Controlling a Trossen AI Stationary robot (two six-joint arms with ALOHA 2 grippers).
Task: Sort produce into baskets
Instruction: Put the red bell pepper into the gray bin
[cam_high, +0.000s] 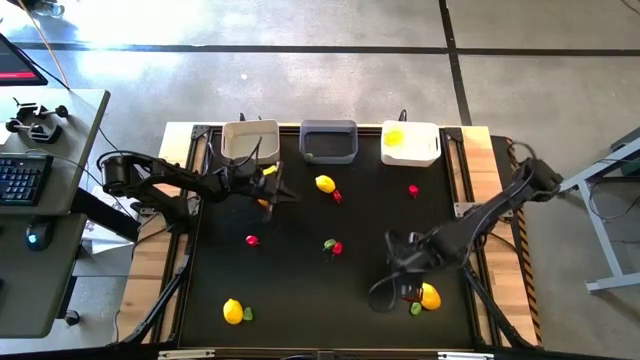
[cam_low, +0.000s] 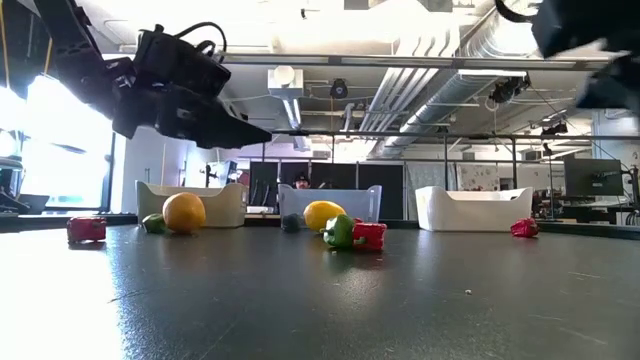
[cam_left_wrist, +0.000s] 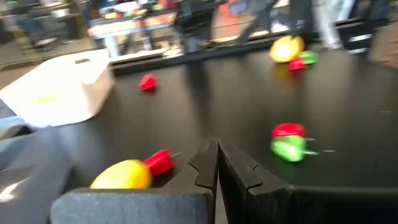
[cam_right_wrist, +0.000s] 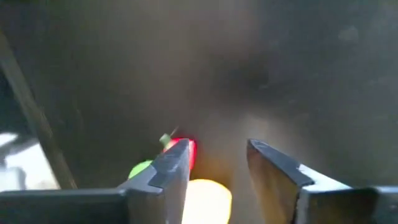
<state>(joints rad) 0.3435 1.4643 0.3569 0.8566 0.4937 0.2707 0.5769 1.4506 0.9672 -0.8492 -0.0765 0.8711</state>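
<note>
With its fingers spread, the right gripper (cam_right_wrist: 217, 165) hangs over a lemon (cam_right_wrist: 205, 200), which looks smooth, round and likely to roll, so grip across its middle.

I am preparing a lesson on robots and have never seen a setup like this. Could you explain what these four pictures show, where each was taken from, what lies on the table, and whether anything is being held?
Two dark robot arms work at a black table. One picture looks straight down, one looks level across the tabletop, and two come from cameras on the arms' wrists.

At the far edge stand three small bins: a cream-white bin, a dark grey bin and a white bin that already holds a yellow piece. Yellow, red and green toy produce lies scattered on the table.

The left gripper is shut and empty, hovering near the cream-white bin. The right gripper is open, lowered over a yellow piece with a red piece and a green piece beside it. Nothing is held.
</note>
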